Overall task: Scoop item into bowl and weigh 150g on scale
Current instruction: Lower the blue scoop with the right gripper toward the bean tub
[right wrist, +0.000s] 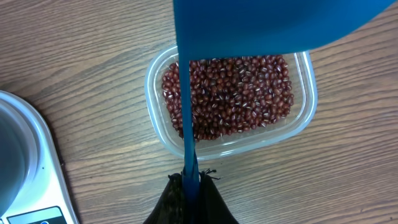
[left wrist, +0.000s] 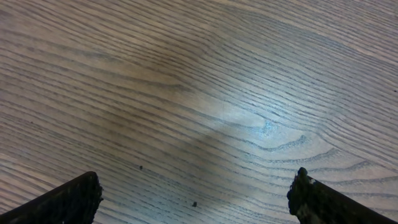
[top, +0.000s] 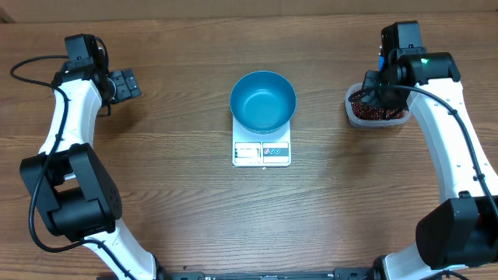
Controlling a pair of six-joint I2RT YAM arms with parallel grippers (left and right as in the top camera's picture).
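Wood-grain table (top: pixel 171 202), an arm at each side.

- Scale (top: pixel 261 152): centre of table, display facing the robot.
- Bowl (top: pixel 263 101): blue, seated on the scale, nothing in it.
- Beans (right wrist: pixel 230 93): all in a clear tub (right wrist: pixel 151 93), well to the right of the scale.
- Scoop (right wrist: pixel 261 25): blue, with its cup beyond the tub's back edge. The thin handle runs down to the right gripper (right wrist: pixel 191 186), whose jaws are pinched on it. Whether the cup is loaded cannot be told.
- Left gripper (left wrist: pixel 196 190): far left, jaws spread wide, holding nothing, over bare wood.
- Hazards, as judged:
  - The handle is gripped edge-on and may twist, tipping beans onto the table during the carry.
  - The light tub is unbraced and may slide under the scoop.
  - A heaped pour may overshoot the target weight.
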